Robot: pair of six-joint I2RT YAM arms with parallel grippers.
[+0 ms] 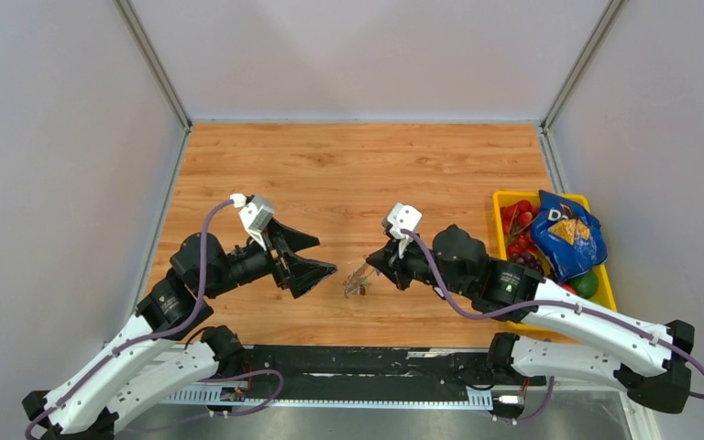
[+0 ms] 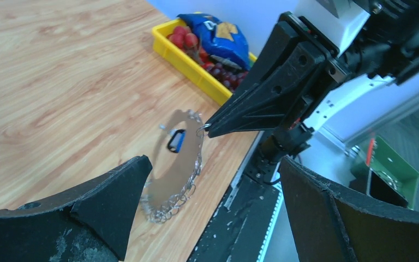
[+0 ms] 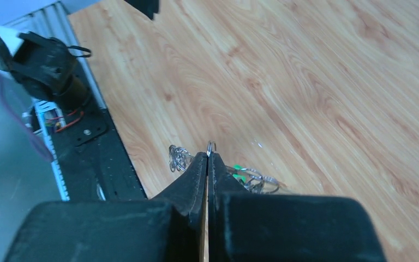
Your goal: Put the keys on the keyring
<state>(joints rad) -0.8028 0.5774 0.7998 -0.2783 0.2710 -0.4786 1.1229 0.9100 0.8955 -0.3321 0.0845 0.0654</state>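
My right gripper (image 1: 373, 263) is shut on the top edge of the keyring (image 1: 357, 280) and holds it upright, its lower end in the air over the middle of the table. In the left wrist view the keyring (image 2: 199, 158) is a large thin loop with a chain fringe (image 2: 166, 209) at the bottom. A small key with a blue and black head (image 2: 175, 141) shows through the loop; I cannot tell whether it hangs on the loop. In the right wrist view the shut gripper (image 3: 207, 158) pinches the wire, beside a green tag (image 3: 239, 169). My left gripper (image 1: 310, 257) is open and empty, just left of the ring.
A yellow bin (image 1: 504, 198) at the right holds red fruit, a blue chip bag (image 1: 564, 234) and a green lime (image 1: 586, 283). A black rail (image 1: 357, 359) runs along the table's front edge. Grey walls stand on three sides.
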